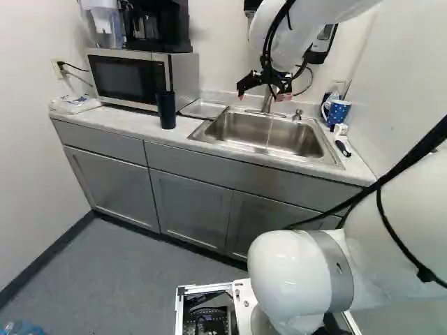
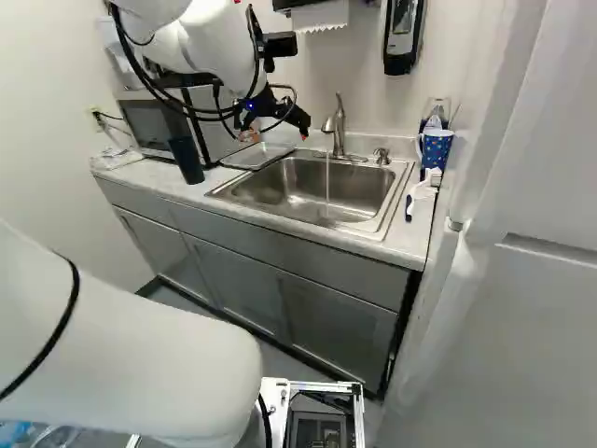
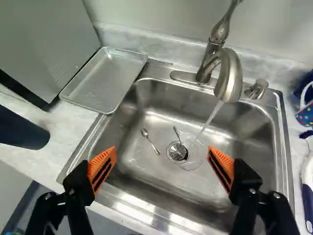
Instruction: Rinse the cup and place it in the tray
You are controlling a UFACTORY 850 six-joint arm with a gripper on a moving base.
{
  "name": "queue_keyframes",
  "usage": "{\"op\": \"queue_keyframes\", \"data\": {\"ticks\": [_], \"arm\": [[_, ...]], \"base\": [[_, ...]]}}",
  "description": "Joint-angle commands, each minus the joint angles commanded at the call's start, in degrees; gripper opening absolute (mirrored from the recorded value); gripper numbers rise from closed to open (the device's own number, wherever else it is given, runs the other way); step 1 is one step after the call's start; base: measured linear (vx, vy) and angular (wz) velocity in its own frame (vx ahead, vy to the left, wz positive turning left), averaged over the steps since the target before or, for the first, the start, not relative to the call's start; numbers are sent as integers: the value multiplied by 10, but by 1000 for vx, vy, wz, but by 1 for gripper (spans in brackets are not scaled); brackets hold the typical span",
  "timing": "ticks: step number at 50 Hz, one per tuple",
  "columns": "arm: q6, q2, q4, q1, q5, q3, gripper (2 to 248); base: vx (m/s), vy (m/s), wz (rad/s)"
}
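Above the sink, my gripper (image 1: 258,95) hangs with its fingers wide apart. In the wrist view the gripper (image 3: 162,165) stands open, nothing between its orange pads, the basin beyond them. A dark, tall cup (image 1: 165,110) is on the counter in front of the microwave; in the wrist view the cup (image 3: 20,129) lies off to one side of the gripper. The shallow metal tray (image 3: 105,80) rests between microwave and sink, its near corner by the sink rim. Water runs from the faucet (image 3: 221,61) into the sink (image 3: 195,191).
Two spoons (image 3: 150,142) lie in the basin, one at the drain. A blue dotted mug (image 2: 436,147) and a white-and-dark brush-like item (image 2: 422,191) stand right of the sink. The microwave (image 1: 133,78) is at the counter's left, and a soap dispenser (image 2: 403,35) hangs on the wall.
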Motion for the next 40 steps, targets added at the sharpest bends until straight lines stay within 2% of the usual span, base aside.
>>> {"op": "queue_keyframes", "data": {"ticks": [40], "arm": [[0, -16, 0, 86, 0, -14, 247]], "base": [[0, 0, 0]]}}
